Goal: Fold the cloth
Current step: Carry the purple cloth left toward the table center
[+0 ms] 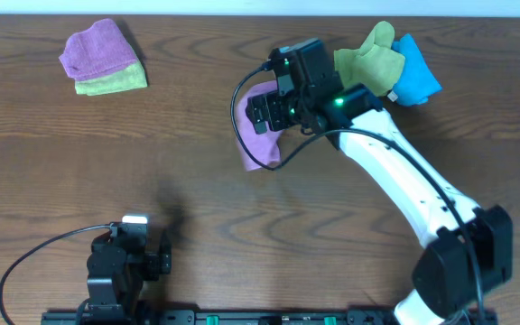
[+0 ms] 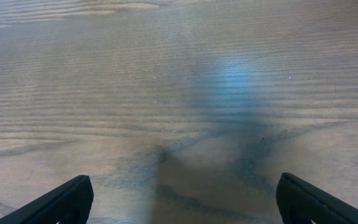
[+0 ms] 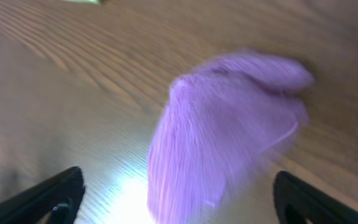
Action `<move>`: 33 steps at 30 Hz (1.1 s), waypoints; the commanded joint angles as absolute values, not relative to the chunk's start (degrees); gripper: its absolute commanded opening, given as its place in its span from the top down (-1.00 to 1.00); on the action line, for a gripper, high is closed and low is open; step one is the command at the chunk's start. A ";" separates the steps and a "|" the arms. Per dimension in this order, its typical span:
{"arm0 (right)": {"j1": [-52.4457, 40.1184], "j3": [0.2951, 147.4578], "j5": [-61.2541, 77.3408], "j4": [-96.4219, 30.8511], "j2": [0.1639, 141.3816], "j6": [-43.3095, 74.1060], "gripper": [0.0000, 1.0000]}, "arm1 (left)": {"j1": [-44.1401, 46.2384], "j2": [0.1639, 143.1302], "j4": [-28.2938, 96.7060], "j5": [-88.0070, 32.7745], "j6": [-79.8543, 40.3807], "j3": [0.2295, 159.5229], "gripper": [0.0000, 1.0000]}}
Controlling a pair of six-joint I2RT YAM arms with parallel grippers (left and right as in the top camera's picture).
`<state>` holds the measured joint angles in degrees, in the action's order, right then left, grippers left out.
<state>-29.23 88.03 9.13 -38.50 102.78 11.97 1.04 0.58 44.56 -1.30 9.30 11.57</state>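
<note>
The right arm (image 1: 395, 171) has a long, smooth white link between bulky matte-black joint housings (image 1: 463, 262). A small green light (image 1: 338, 101) glows near its wrist, and a thin black cable (image 1: 234, 108) loops beside it. The left arm (image 1: 120, 271) is all black, topped by a small silvery block (image 1: 134, 219). The left fingers (image 2: 61, 200) and right fingers (image 3: 42, 199) are black tapering wedges.

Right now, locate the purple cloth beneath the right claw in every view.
Overhead: the cloth lies just right of centre, partly under the right claw.
Left wrist: not in it; only bare table shows.
Right wrist: the cloth fills the centre, blurred.
Shared landmark: the wood-grain table, seen in all three views.
</note>
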 commanded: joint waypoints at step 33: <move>-15.94 89.49 7.92 -31.24 119.28 26.96 -0.59 | 1.30 0.21 32.51 -21.06 -1.72 10.28 -0.91</move>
<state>-16.73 88.99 5.85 -31.55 119.24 23.38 1.04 0.58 33.23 -19.79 2.44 10.63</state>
